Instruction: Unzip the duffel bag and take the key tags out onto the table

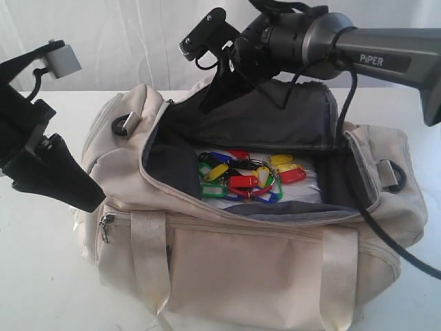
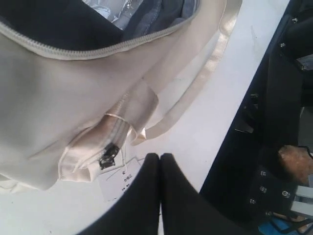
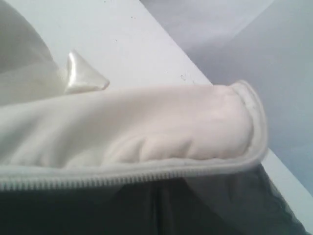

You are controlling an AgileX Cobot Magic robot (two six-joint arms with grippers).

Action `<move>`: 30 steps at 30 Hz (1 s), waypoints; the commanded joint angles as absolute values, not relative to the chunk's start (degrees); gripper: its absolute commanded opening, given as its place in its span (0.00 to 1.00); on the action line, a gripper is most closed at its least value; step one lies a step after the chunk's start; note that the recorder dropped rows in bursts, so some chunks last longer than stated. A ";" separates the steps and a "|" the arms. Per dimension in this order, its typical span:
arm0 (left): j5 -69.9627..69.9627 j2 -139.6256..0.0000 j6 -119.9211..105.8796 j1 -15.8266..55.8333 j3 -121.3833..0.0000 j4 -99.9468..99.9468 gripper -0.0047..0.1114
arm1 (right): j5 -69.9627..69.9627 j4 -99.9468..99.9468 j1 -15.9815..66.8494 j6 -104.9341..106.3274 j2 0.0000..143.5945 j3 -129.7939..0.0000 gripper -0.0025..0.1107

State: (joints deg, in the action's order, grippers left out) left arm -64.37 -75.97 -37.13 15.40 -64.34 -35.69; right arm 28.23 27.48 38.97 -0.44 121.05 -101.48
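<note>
The cream duffel bag [image 1: 262,269] lies on the white table [image 1: 41,276] with its top unzipped and its flap [image 1: 275,117] raised at the back, dark lining showing. The key tags [image 1: 244,181], in red, blue, green, yellow and black, lie inside on the bag's floor. My right gripper [image 1: 213,86] is at the flap's upper left corner. Its dark fingers [image 3: 146,205] appear shut on the flap just below the grey zipper edge [image 3: 122,176]. My left gripper [image 1: 93,203] hangs almost shut beside the bag's left end, fingertips [image 2: 152,164] nearly together above the table [image 2: 205,127].
A side-pocket zipper pull [image 2: 108,157] and a white paper label [image 2: 120,178] sit close to the left fingertips. Satin handles [image 1: 148,255] drape down the bag's front. The right arm's cable [image 1: 386,234] trails across the bag's right end. Dark equipment [image 2: 274,122] stands beyond the table edge.
</note>
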 commanded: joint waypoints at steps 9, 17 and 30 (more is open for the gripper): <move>-65.71 -75.28 -37.51 15.60 -64.07 -37.05 0.04 | 19.48 19.78 38.90 -12.00 120.84 -104.12 0.02; -65.71 -75.28 -37.51 15.60 -64.07 -37.05 0.04 | 26.16 -10.77 38.90 18.85 124.79 -104.71 0.02; -65.68 -75.28 -37.51 15.60 -64.04 -37.17 0.04 | 39.04 -20.74 38.78 33.19 126.46 -108.91 0.02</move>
